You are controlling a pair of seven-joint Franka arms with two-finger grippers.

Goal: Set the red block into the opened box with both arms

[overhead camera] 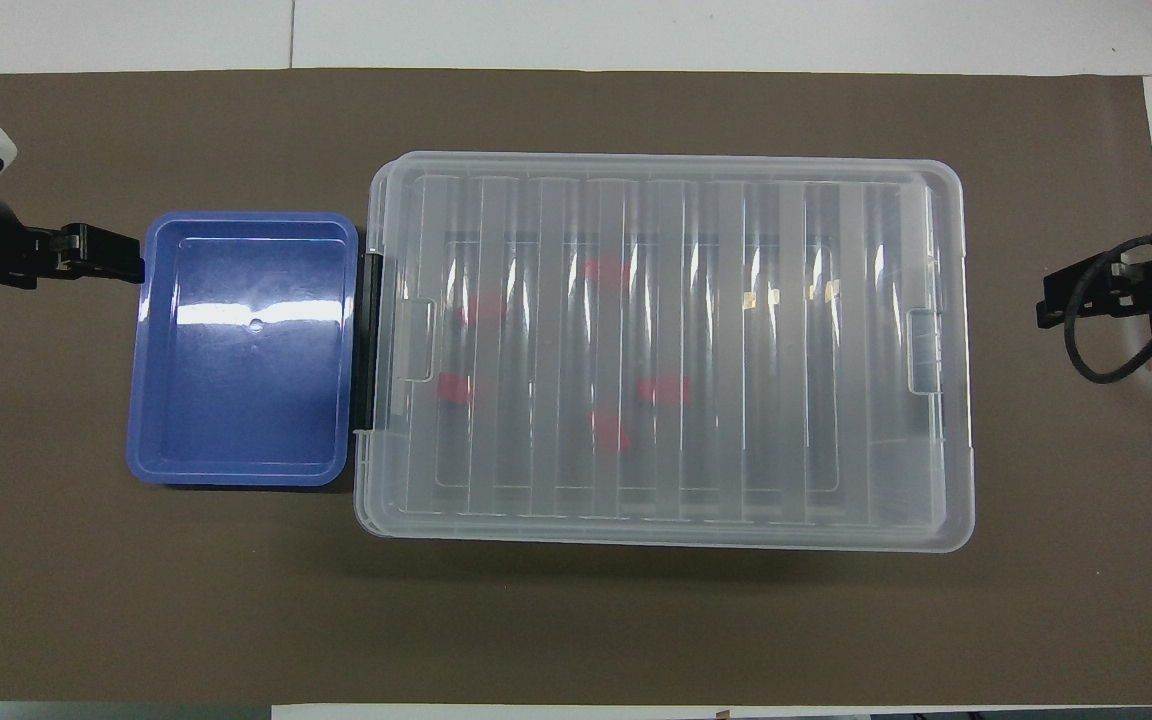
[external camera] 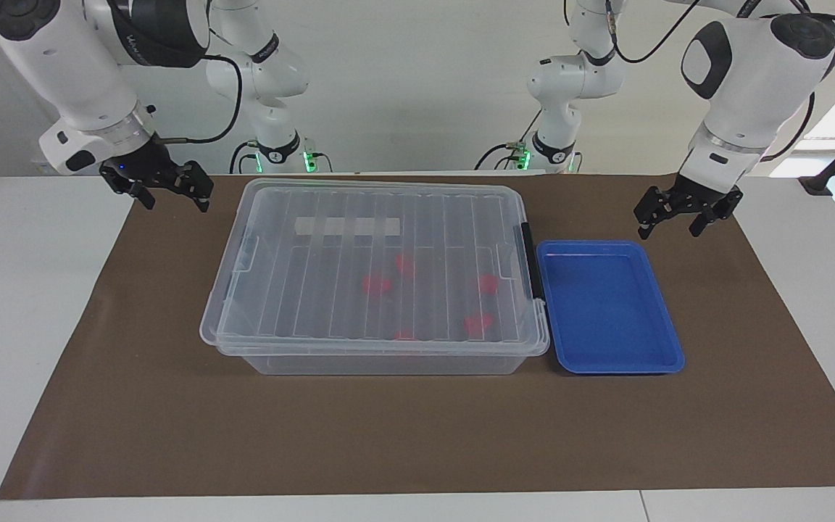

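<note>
The box [external camera: 381, 349] is a large clear bin in the middle of the brown mat, and its ribbed lid [overhead camera: 666, 170] lies shut on it. Several red blocks show blurred through the lid, inside the half toward the left arm's end. My left gripper [external camera: 667, 232] [overhead camera: 121, 262] hangs open and empty over the mat by the blue tray's corner. My right gripper [external camera: 177, 204] [overhead camera: 1046, 308] hangs open and empty over the mat edge, beside the box's end.
A shallow blue tray [external camera: 667, 362] [overhead camera: 141, 400] with nothing in it stands against the box at the left arm's end. A black latch [external camera: 530, 261] [overhead camera: 370, 340] runs along the box on that end. The brown mat [external camera: 403, 435] covers the white table.
</note>
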